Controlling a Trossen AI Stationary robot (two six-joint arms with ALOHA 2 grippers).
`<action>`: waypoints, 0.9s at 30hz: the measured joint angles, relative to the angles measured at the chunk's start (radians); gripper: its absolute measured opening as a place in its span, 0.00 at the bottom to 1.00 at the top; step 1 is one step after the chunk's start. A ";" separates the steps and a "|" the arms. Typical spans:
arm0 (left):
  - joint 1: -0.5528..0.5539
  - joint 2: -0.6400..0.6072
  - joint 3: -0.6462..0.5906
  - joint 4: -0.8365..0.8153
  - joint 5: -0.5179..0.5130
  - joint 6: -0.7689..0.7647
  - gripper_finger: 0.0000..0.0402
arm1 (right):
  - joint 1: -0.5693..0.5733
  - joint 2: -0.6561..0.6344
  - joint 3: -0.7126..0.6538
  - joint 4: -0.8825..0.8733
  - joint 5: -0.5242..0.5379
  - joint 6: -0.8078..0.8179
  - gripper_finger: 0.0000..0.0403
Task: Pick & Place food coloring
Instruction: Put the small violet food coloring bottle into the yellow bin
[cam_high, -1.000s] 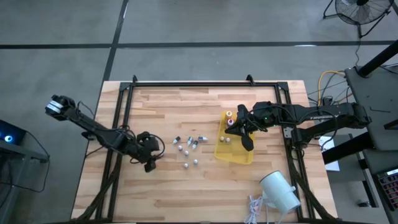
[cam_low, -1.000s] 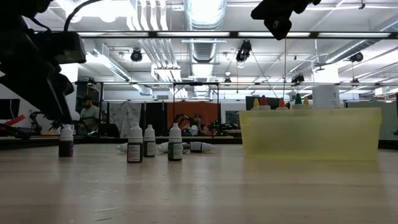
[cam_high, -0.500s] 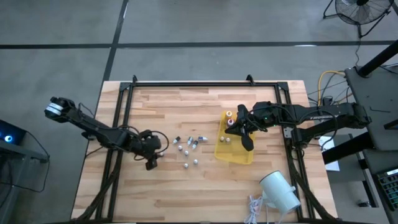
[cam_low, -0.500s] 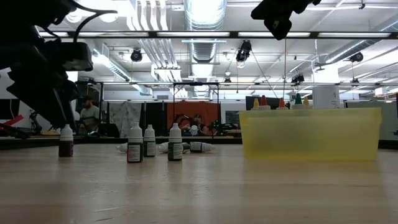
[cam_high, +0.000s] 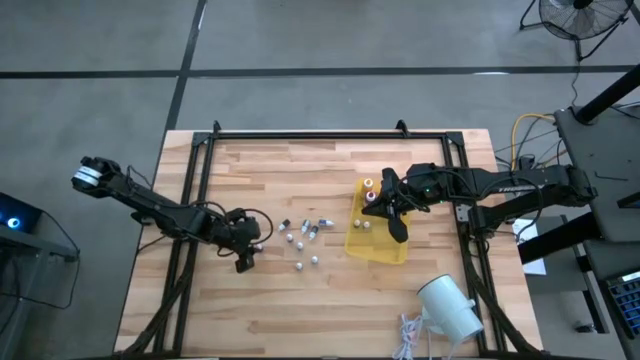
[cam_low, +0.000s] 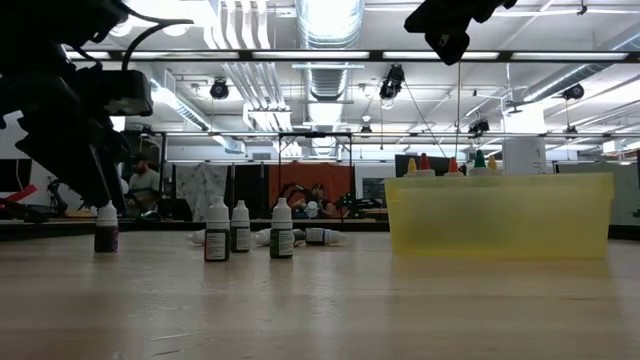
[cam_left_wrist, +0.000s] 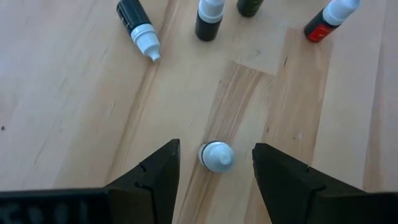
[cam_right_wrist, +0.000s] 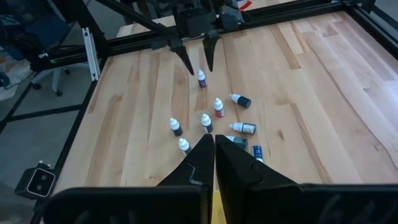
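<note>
Several small food coloring bottles (cam_high: 305, 235) stand or lie loose on the wooden table; more stand inside the yellow bin (cam_high: 385, 245), their coloured tops (cam_low: 452, 164) showing above its rim. My left gripper (cam_left_wrist: 216, 145) is open at the left end of the cluster. Its fingers stand on either side of an upright white-capped bottle (cam_left_wrist: 216, 156) with dark purple contents (cam_low: 106, 228), without touching it. My right gripper (cam_right_wrist: 213, 163) hangs shut above the bin (cam_low: 500, 215), holding nothing.
A big white cylinder (cam_high: 450, 305) lies at the near right of the table. Black frame rails (cam_high: 195, 190) run along the table's left, far and right sides. Loose bottles (cam_right_wrist: 218, 107) lie between my two arms. Bare wood stretches along the near edge.
My left gripper has swung a little toward the table's right, up to the leftmost upright bottle, so its fingers now stand on either side of it. Its fingers have stayed open. In the last half second it has kept still.
</note>
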 joint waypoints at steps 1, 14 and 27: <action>0.001 0.005 -0.001 0.000 0.001 0.003 0.43 | 0.000 0.000 0.000 0.000 0.000 0.000 0.02; 0.012 0.073 -0.005 0.050 0.020 0.004 0.43 | 0.000 0.000 0.000 0.000 0.000 0.000 0.02; 0.025 0.104 -0.005 0.059 0.082 -0.017 0.28 | 0.000 0.000 0.000 -0.008 0.000 -0.003 0.02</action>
